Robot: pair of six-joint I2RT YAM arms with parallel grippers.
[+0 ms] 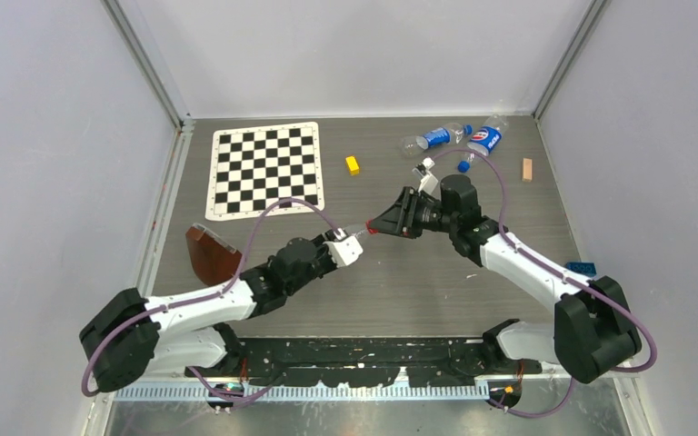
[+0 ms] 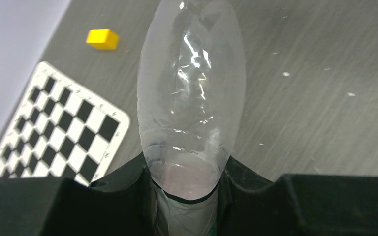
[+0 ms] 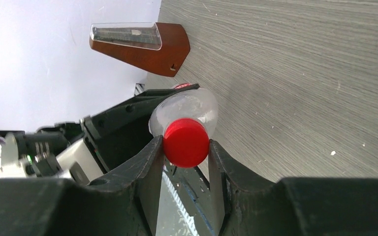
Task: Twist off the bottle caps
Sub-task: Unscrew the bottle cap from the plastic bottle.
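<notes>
Bottle [image 2: 189, 98] held above table [image 1: 391, 291] middle, left claw [image 2: 187, 189] clamped on its body, right claw [image 3: 185, 162] pinching its red cap [image 3: 186, 140]. Blue-label bottle [image 1: 434, 138] and second blue-label bottle [image 1: 484, 139] lie near table's far right corner.

The cap [image 3: 186, 142] is red, its bottle [image 2: 189, 88] clear, the board [image 1: 267, 169] black-and-white chequered, the block [image 1: 353, 164] yellow, the worktop [image 1: 391, 282] grained grey.

The left gripper [image 1: 356, 241] holds a clear bottle [image 1: 366, 231] out to the right gripper [image 1: 381, 226], set at its red cap [image 1: 374, 232], above the grey table [image 1: 400, 286], while two blue-labelled bottles [image 1: 436, 138] lie near the far edge.
</notes>
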